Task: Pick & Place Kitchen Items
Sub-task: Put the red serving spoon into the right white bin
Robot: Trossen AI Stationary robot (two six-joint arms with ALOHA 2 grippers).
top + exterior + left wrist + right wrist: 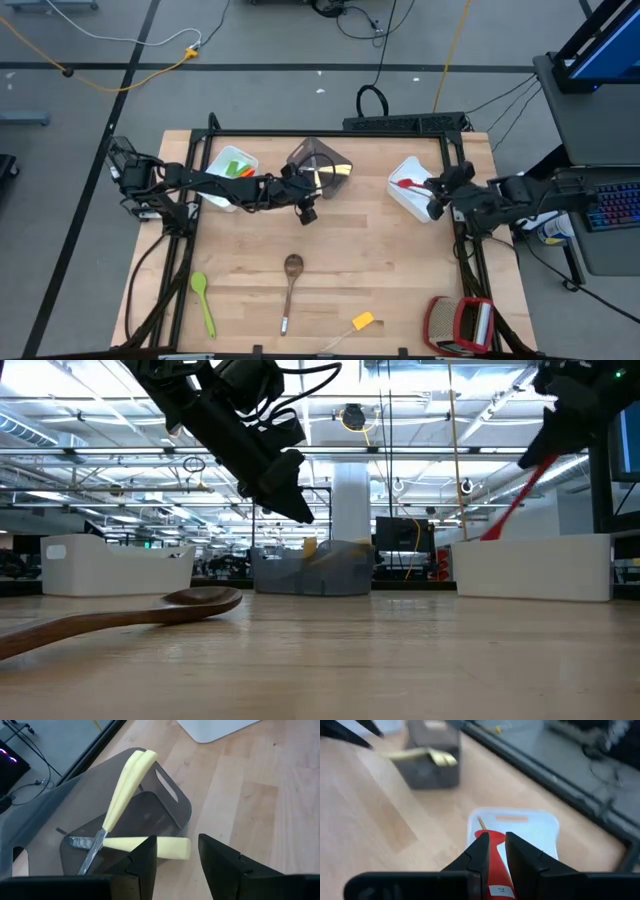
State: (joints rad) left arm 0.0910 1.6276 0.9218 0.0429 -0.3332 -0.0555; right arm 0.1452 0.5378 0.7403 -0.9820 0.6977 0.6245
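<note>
On the near half of the table the wooden spoon [291, 283] lies loose at about six o'clock from the left gripper [306, 211], bowl end toward it, the nearer arm by far. That gripper hangs with fingers spread and empty beside the grey bin [318, 166] of knives [122, 802]. Farther right, the right gripper [436, 192] is closed narrow on a red spatula [494, 860], its head pointing down into the white bin [413, 187] at ten o'clock.

No text or label can be read.
</note>
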